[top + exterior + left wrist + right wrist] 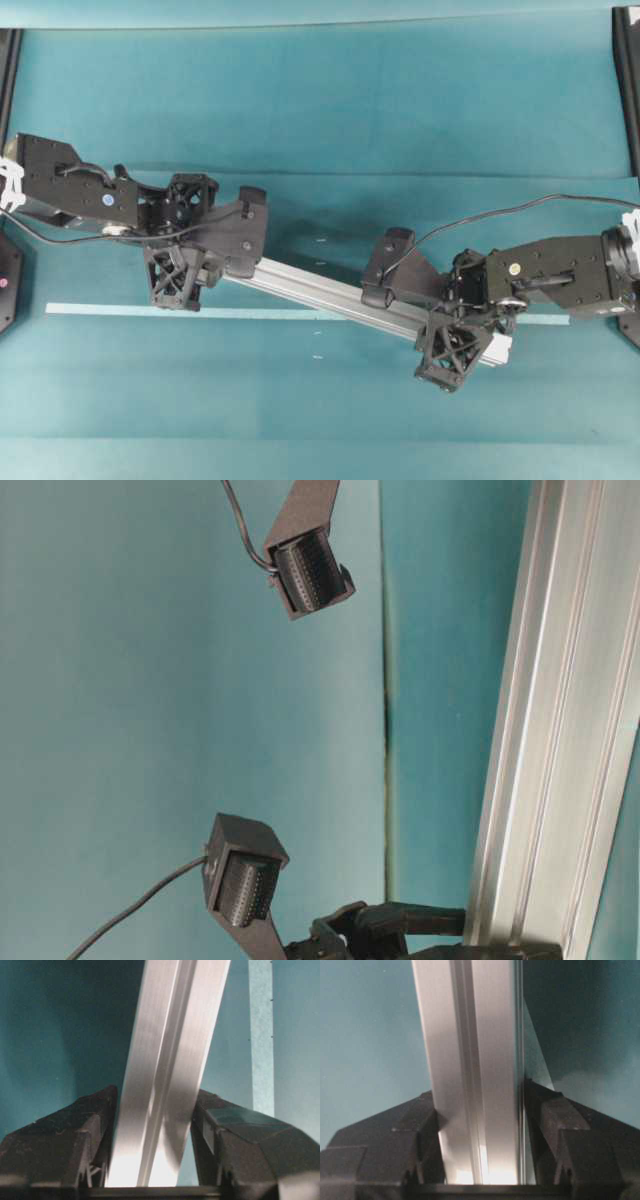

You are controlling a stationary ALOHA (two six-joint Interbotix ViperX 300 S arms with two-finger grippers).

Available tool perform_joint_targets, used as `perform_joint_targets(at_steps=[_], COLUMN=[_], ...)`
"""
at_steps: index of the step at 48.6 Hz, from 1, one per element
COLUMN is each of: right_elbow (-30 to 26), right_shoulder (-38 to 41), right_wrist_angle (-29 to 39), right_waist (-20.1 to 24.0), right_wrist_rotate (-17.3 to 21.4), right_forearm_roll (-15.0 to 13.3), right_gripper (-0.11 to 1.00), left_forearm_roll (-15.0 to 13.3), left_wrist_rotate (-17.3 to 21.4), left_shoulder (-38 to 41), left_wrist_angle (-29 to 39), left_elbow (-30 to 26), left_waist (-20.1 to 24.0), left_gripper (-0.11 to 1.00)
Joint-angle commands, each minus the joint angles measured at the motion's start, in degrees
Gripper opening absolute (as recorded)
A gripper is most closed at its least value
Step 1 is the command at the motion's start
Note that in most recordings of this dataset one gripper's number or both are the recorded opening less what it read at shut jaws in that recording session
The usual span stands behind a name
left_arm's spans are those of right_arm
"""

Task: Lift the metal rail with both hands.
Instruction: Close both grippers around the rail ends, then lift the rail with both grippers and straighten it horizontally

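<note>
1. Two grippers clamp the metal rail [330, 292]: the right gripper [465, 335], at four o'clock, pinches its lower end.
2. The left gripper [190, 240], at nine o'clock, pinches the upper end.
3. The rail slants across the teal table [400, 100].

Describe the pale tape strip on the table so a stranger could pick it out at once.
Start from the teal cloth-covered table in the overhead view and find the long silver grooved aluminium rail lying slantwise between the two black grippers. The thin flat pale tape strip runs level across the cloth, passing under that rail. Unlike the rail, it is flat, matte, pale blue-green and ungrooved.
</note>
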Motion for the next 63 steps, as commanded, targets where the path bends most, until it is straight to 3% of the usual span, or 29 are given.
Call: perform_joint_targets(at_steps=[1,20,30,44,53,63], right_elbow=[-0.3,-0.4,-2.8,-8.6,-15.6,-23.4], right_shoulder=[0.4,0.3,-3.2,-10.8,-14.1,-14.3], right_wrist_angle=[-0.1,0.3,3.9,18.1,30.8,40.6], right_waist=[-0.2,-0.3,-1.1,-3.6,-5.0,-5.8], right_wrist_rotate=[0.3,0.3,0.3,0.1,0.1,-0.4], right_forearm_roll=[0.6,0.6,0.6,0.6,0.6,0.7], right_gripper=[0.46,0.46,0.46,0.46,0.46,0.46], left_forearm_roll=[-0.1,-0.2,-0.2,-0.2,-0.2,-0.2], left_wrist_rotate=[-0.2,-0.4,-0.9,-0.8,-0.8,-0.7], left_shoulder=[-0.3,-0.7,-6.2,-12.7,-14.6,-16.7], left_wrist_angle=[-0.4,-0.4,3.4,14.9,22.9,31.2], left_elbow=[-0.1,-0.4,-1.5,-5.9,-11.2,-18.7], left_waist=[0.0,0.0,-0.5,-1.1,-1.1,-0.7], left_gripper=[0.39,0.39,0.39,0.39,0.39,0.39])
